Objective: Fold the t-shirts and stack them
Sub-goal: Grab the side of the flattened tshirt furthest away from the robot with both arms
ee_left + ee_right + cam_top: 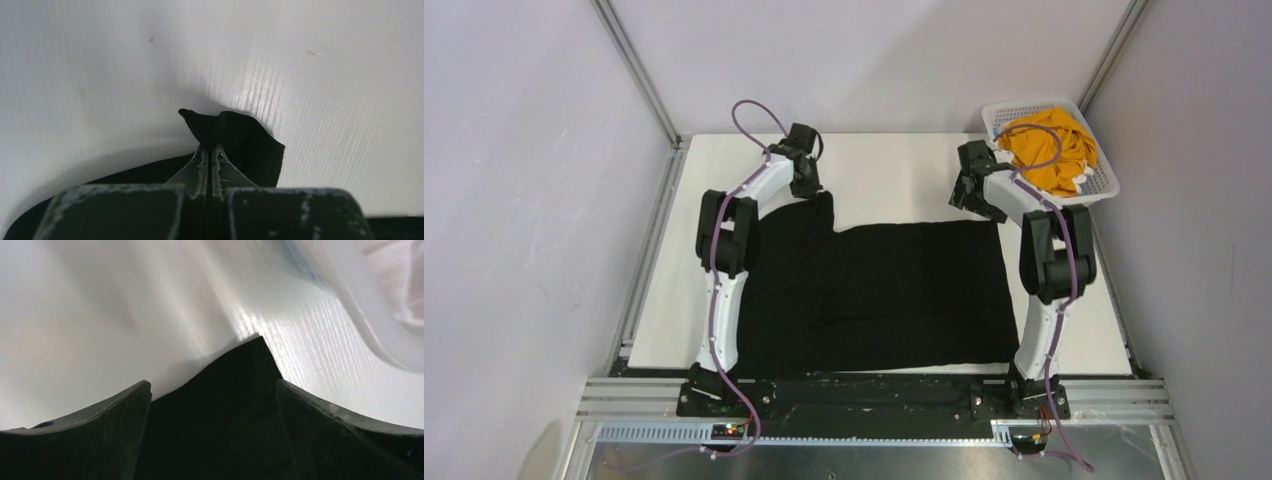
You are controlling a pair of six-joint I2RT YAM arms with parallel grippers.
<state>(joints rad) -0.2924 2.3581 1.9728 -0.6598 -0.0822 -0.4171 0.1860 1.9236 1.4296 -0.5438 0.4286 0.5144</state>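
Note:
A large black t-shirt (874, 295) lies spread flat on the white table (894, 170). My left gripper (809, 180) is at the shirt's far left corner, shut on a pinch of black fabric (235, 135) that pokes out past its fingertips (209, 150). My right gripper (972, 195) is open at the shirt's far right corner, its two fingers (125, 410) standing either side of the black corner (235, 385). A mustard-yellow t-shirt (1049, 150) lies crumpled in the basket.
The white lattice basket (1104, 185) stands at the table's far right corner, close to my right arm; its rim (360, 305) shows in the right wrist view. Grey walls and metal frame rails enclose the table.

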